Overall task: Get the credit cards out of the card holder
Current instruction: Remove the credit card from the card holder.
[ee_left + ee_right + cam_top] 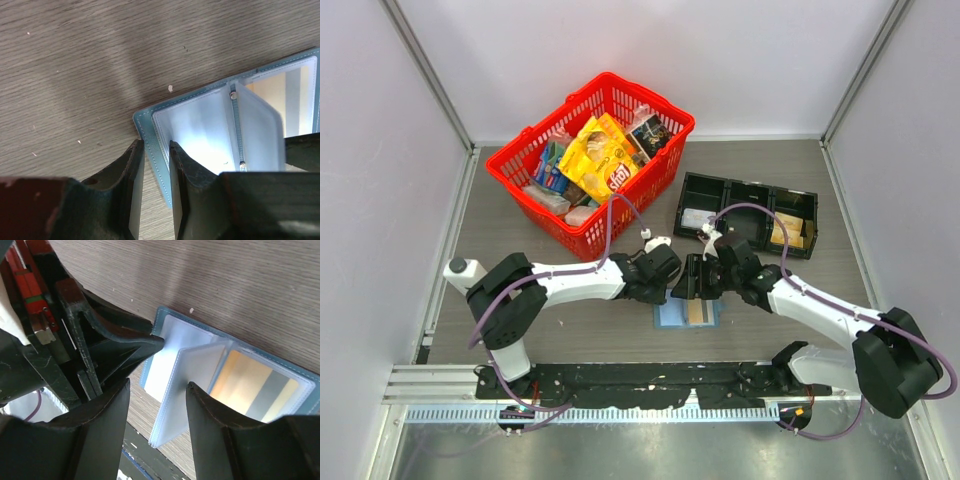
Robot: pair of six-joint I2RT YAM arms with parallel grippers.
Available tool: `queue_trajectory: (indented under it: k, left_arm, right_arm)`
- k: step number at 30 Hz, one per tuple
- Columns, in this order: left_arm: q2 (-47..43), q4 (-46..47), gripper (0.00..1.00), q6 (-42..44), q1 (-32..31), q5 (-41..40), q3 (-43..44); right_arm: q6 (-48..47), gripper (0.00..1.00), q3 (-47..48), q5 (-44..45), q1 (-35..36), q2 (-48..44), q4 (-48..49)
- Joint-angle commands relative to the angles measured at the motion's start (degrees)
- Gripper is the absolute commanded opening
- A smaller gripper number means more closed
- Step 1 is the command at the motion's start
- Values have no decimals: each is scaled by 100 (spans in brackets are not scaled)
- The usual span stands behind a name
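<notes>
The card holder [672, 316] lies open on the table in front of both arms, blue with clear inner sleeves. A tan-gold credit card [697, 312] shows in its right pocket, and also in the left wrist view [272, 87] and the right wrist view [245, 380]. My left gripper [156, 150] is closed narrowly over the holder's left edge [150, 145]. My right gripper [157, 385] is open just above the holder, and a stack of clear sleeves [185, 395] stands up between its fingers. The left gripper also shows in the right wrist view [150, 335].
A black three-compartment tray [748, 190] stands behind the right arm, with tan cards [788, 232] in its right bay and a pale card [697, 218] in its left. A red basket [520, 178] of snack packs stands at the back left.
</notes>
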Motion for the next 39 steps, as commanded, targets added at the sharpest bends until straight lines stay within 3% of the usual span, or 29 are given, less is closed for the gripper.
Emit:
queue_trajectory:
  k: [1,6,18,24,27,30,32,39]
  left_arm:
    - [-110,224,29,16,-8,-16,3]
    - [-356,303,31,-71,36,-86,-164]
    - [-919,268,41,-203,106,-95,-279]
    - [-1095,277,44,-186,106,142,-191]
    - [-1069,303,44,-124,89,309,-121]
    - [-964,312,43,-80,97,476,-41]
    - [-876,338,42,-54,106,573,-6]
    - [-515,233,34,122,97,757,178]
  right_arm:
    - [124,54,-107,-398,24,107,564]
    - [107,53,-177,-320,24,283,609]
    - [-236,46,51,1419,24,-174,-637]
    - [-307,50,271,2719,24,-516,-1517]
    - [-271,52,280,2976,24,-955,-1483]
    - [-377,51,131,2477,24,-1290,-1027]
    - [-290,49,-54,1689,24,-1317,-474]
    - [361,45,-792,218,-2,-702,1459]
